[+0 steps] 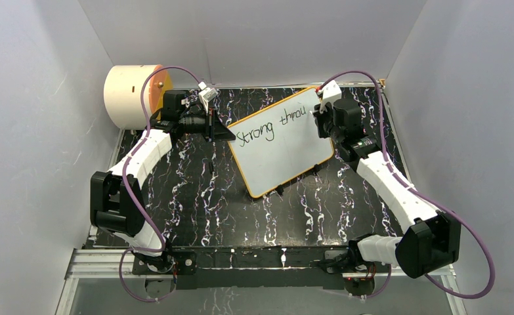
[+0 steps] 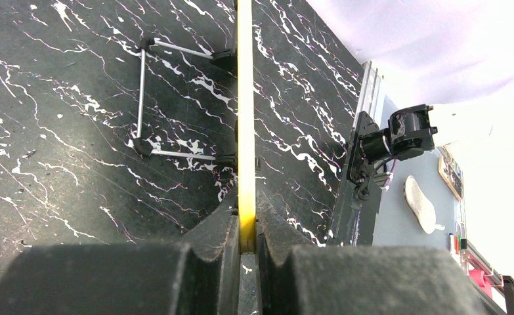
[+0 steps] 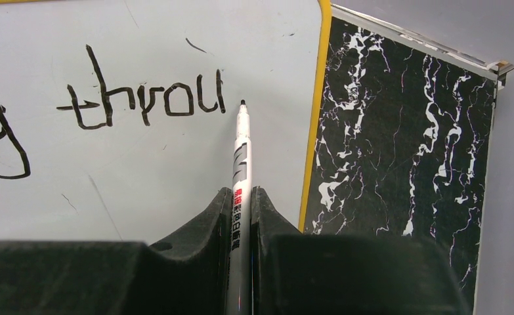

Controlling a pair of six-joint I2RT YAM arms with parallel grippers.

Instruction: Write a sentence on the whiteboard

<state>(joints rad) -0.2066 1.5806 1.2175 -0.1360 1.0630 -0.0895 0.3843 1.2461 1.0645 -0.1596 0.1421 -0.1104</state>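
Observation:
The whiteboard (image 1: 281,146), white with a thin orange-yellow frame, lies tilted on the black marbled table and reads "Strong throu" in black. My left gripper (image 1: 226,133) is shut on the board's left edge; the left wrist view shows the yellow frame (image 2: 245,131) edge-on, pinched between the jaws of the left gripper (image 2: 245,230). My right gripper (image 3: 241,200) is shut on a white marker (image 3: 242,164). Its black tip hovers just right of the last "u" of the writing (image 3: 146,105), near the board's right frame (image 3: 312,125). From above, the right gripper (image 1: 322,118) sits over the board's upper right corner.
A cream cylinder with an orange face (image 1: 136,95) stands at the back left, behind the left arm. Grey walls close in the table on three sides. A thin metal stand (image 2: 142,98) under the board shows in the left wrist view.

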